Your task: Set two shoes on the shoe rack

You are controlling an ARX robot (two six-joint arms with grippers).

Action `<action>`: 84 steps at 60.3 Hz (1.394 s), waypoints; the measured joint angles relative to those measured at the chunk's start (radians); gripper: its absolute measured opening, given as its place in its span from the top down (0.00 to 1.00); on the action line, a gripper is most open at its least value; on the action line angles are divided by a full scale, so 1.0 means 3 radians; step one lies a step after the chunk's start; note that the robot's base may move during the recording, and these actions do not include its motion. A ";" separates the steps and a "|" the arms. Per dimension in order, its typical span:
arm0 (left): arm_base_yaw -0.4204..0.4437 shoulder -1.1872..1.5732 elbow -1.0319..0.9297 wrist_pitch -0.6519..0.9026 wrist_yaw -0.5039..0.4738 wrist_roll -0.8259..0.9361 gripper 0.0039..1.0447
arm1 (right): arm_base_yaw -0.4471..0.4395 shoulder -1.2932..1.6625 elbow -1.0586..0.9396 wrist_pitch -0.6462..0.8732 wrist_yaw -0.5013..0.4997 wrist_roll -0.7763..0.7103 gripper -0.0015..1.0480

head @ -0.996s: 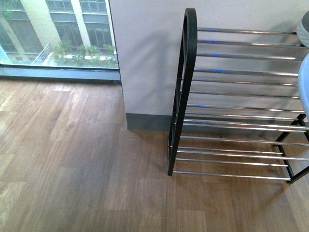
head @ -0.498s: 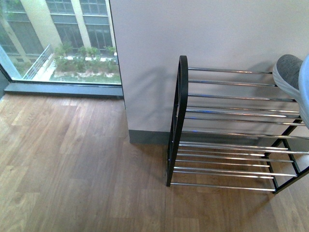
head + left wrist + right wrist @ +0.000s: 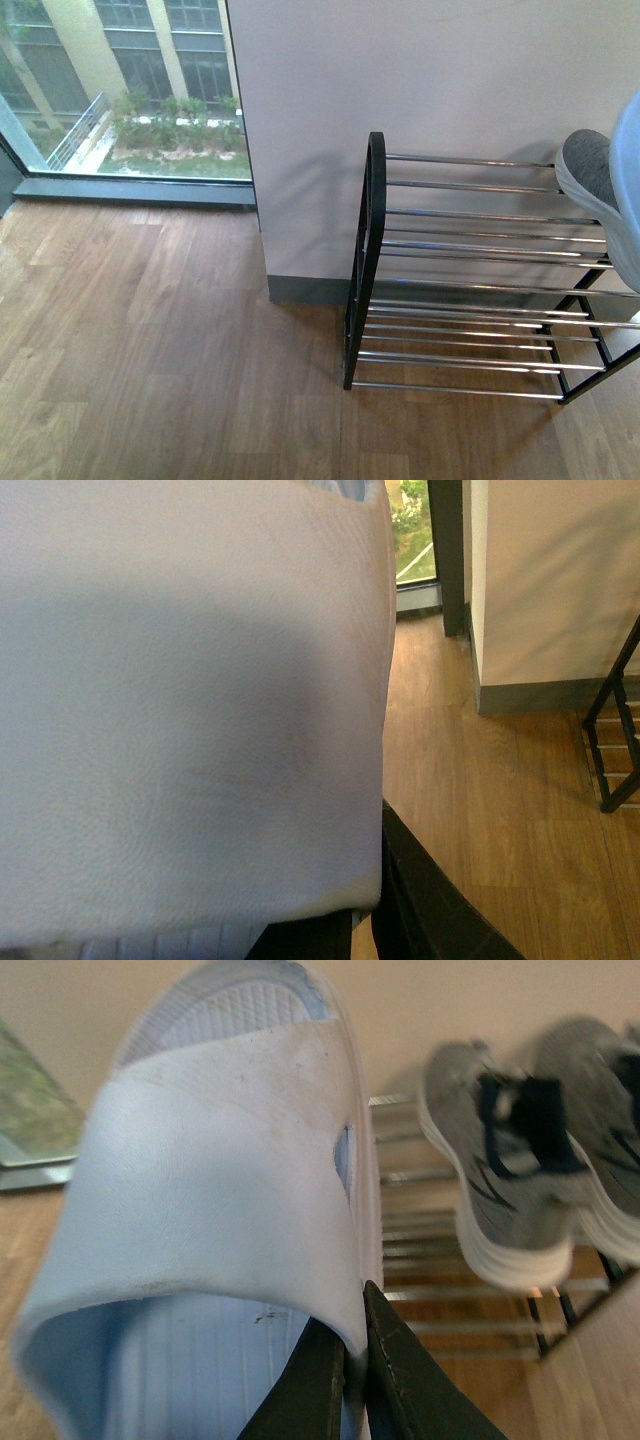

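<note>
Wood-plank floor [image 3: 150,350] meets a white wall [image 3: 400,70]; a window [image 3: 120,90] overlooks greenery and a neighbouring building

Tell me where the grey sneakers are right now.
The grey sneakers sit side by side on the shoe rack's top tier, at its right end in the front view, against the wall.

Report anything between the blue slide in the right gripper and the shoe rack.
Nothing visible blocks the blue slide. Two grey sneakers sit on the shoe rack toward its right end; rods left of them are bare.
</note>
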 joint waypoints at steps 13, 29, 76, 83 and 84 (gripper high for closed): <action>0.0000 0.0000 0.0000 0.0000 0.0001 0.0000 0.98 | 0.0435 0.0713 0.0655 0.0083 0.0182 0.0023 0.98; 0.0000 0.0000 0.0000 0.0000 0.0000 0.0000 0.98 | 0.0618 0.2174 0.1967 -0.0434 0.0506 0.0272 0.98; 0.0000 0.0000 0.0000 0.0000 0.0001 0.0000 0.98 | 0.0338 0.4102 0.3813 -0.0832 0.1461 -0.0326 0.98; 0.0000 0.0000 0.0001 0.0000 0.0001 0.0000 0.98 | 0.0313 0.4134 0.3845 -0.0852 0.1544 -0.0467 0.98; 0.0000 0.0000 0.0000 0.0000 0.0001 0.0000 0.98 | 0.0310 0.4136 0.3852 -0.0866 0.1546 -0.0484 0.98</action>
